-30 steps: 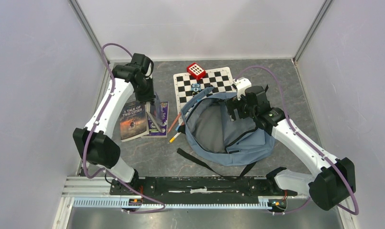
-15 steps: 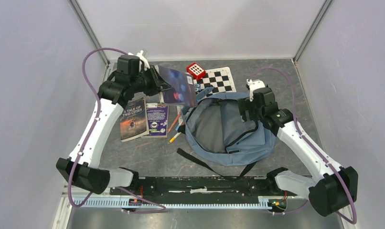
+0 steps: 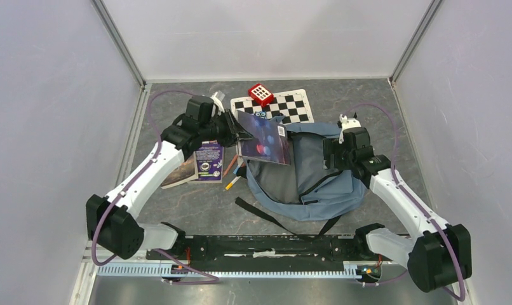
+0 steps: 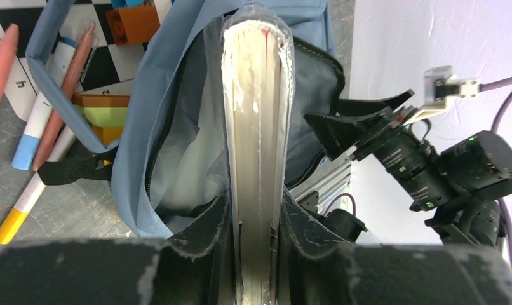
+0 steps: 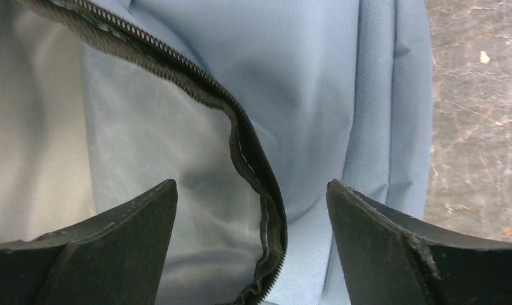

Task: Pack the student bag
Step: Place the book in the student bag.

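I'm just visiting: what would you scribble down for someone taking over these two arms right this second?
Left gripper: shut on a book, held over the student bag's open mouth.
Right gripper: open, fingers either side of the bag's zipper rim, not pinching.
Done: bag unzipped, book lifted.
Left: lower the book in; two more books and pens lie left of the bag.
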Tool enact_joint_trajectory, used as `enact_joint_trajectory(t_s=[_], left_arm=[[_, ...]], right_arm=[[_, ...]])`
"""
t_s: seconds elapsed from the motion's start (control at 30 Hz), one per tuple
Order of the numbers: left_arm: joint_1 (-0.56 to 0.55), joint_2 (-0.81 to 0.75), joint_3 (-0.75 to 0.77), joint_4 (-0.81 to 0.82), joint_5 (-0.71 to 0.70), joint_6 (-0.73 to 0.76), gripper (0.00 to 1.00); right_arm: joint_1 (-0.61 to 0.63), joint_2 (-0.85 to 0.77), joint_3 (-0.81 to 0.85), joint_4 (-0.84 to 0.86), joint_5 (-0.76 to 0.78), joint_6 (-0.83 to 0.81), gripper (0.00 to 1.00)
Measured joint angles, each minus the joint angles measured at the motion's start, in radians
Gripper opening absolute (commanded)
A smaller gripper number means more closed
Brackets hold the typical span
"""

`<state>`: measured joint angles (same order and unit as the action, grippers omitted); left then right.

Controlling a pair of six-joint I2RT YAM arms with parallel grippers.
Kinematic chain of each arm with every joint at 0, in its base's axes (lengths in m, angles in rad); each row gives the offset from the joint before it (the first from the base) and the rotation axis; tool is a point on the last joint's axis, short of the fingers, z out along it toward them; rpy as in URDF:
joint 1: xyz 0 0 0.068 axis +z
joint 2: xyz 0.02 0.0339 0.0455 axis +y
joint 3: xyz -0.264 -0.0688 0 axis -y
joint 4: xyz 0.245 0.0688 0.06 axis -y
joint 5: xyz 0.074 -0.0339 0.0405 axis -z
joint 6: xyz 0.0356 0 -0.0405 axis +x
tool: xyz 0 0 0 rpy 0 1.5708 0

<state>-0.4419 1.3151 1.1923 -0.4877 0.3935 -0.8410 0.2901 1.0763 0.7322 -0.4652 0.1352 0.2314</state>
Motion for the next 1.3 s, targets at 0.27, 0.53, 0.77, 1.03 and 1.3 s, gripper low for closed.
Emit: enact_joint_trajectory(t_s=[0.27, 0.53, 0.77, 1.03, 1.3], left_arm=[[-0.021, 0.0, -0.163, 0.104, -0.018, -0.038, 0.02], [-0.035, 0.014, -0.218, 0.192, -0.029, -0.047, 0.02], [-0.072, 0.078, -0.256, 0.339, -0.016, -0.092, 0.02], [-0.106, 0.142, -0.283, 0.505, 0.003, -0.194, 0.02], [-0.148, 0.203, -0.318, 0.674, 0.005, -0.259, 0.02]], right_arm=[[-0.042, 0.07, 0.016, 0.062, -0.08, 0.038, 0.08], [-0.042, 0.06, 0.192, -0.019, -0.059, -0.005, 0.0], [-0.042, 0.021, 0.269, -0.06, -0.048, -0.015, 0.0], [-0.042, 0.007, 0.282, -0.069, -0.064, 0.036, 0.0], [-0.042, 0.007, 0.319, -0.068, -0.076, 0.053, 0.0]])
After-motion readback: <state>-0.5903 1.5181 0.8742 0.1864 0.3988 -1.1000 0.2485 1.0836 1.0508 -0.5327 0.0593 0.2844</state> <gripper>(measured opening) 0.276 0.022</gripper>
